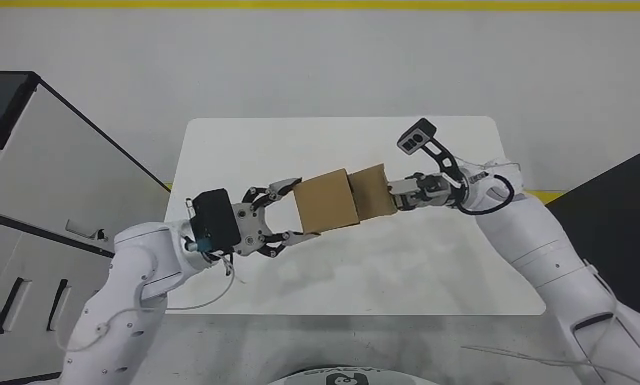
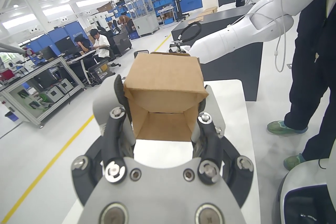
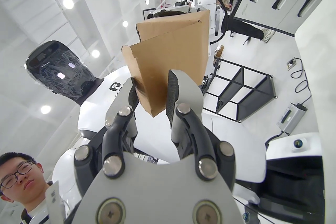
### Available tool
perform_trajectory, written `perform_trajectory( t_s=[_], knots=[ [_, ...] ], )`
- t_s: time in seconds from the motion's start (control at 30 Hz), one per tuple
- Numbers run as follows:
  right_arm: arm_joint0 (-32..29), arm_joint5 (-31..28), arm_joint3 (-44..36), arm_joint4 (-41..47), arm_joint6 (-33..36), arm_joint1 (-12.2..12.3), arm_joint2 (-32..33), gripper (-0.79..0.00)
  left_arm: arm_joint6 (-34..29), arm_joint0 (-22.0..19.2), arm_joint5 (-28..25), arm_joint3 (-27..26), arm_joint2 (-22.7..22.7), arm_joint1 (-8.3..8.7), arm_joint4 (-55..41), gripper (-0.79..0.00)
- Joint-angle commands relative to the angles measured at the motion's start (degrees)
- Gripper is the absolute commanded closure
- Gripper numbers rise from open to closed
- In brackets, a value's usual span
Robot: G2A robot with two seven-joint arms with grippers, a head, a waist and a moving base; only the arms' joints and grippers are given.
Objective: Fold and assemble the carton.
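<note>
A brown carton (image 1: 338,199) hangs in the air over the middle of the white table (image 1: 450,275), lying on its side between my two grippers. My left gripper (image 1: 292,213) straddles its open end, and the fingers (image 2: 120,93) press against both side walls; I look into the hollow carton (image 2: 165,83). My right gripper (image 1: 392,195) is at the opposite end, part open around a flap of the carton (image 3: 170,51), whose lower corner sits between the pads (image 3: 172,93). The carton's end flaps stand unfolded.
The table's bare top (image 2: 231,93) lies below the carton on all sides. A grey cabinet with a dark frame (image 1: 60,155) stands close to the table's left edge. A dark surface (image 1: 610,205) borders the right side.
</note>
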Motion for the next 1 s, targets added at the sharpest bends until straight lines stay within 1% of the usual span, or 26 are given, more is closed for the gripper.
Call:
perform_trajectory(
  t_s=[0.0, 0.13, 0.4, 0.8, 0.97],
  knots=[
    [0.2, 0.0, 0.0, -0.4, 0.0, 0.0, -0.4, -0.219, 0.2, 0.0, 0.0, 0.0, 0.2, 0.04, 0.2, 0.000],
    [0.6, -0.1, 0.2, -1.0, 0.0, -0.1, -0.8, -0.215, -0.3, -0.1, 0.2, -0.1, 0.3, 0.18, 1.3, 0.000],
    [1.4, 0.4, 0.9, -3.4, 0.0, -0.3, -1.0, -0.172, -0.3, 0.1, 0.8, -0.6, 0.7, 0.39, 2.8, 0.000],
    [1.7, 1.7, -0.2, -6.9, -0.5, -1.2, -0.8, -0.179, -0.4, 0.4, 1.0, -0.9, 1.1, 0.74, 3.7, 0.000],
    [1.7, 2.1, -0.8, -7.9, -0.6, -1.5, -0.8, -0.169, -0.3, 0.5, 1.2, -0.9, 1.2, 0.88, 3.6, 0.000]
  ],
)
